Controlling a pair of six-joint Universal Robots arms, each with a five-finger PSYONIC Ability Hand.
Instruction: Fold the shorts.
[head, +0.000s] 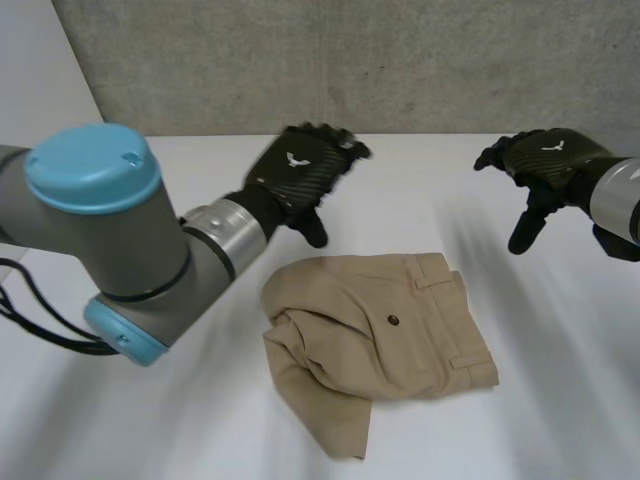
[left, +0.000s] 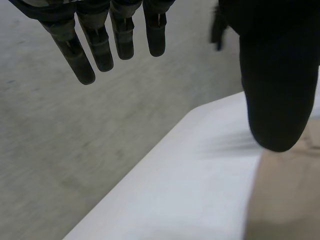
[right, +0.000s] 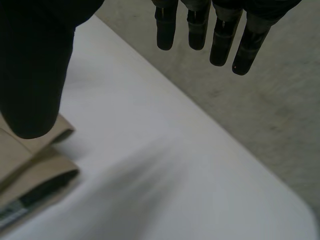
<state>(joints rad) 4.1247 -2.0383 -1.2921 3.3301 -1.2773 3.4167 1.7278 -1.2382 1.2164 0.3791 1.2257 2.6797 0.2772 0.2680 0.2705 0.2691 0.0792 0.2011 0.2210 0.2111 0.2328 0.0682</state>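
- On the table (head: 560, 400), nearer the robot than either hand: tan shorts (head: 385, 335), apparently doubled over once. Waistband on the right-arm side, leg ends rumpled on the left-arm side, one flap trailing toward the near edge.
- Left hand (head: 300, 175) raised above the table, just beyond the rumpled end; fingers (left: 100, 45) straight and spread away from the thumb, gripping nothing.
- Right hand (head: 545, 160) raised too, beyond and outside the waistband, clear of the cloth; fingers (right: 220, 35) straight, nothing held.
- Judged as a gap between folds: one fold seemingly made, rather untidily, the last one not yet done.
- Next, probably: lower both hands to the cloth, flatten or pinch the bunched leg end, then carry it across onto the waistband.
- Calls for catching every layer at once. Otherwise likely to drag only the top layer and worsen the bunching.
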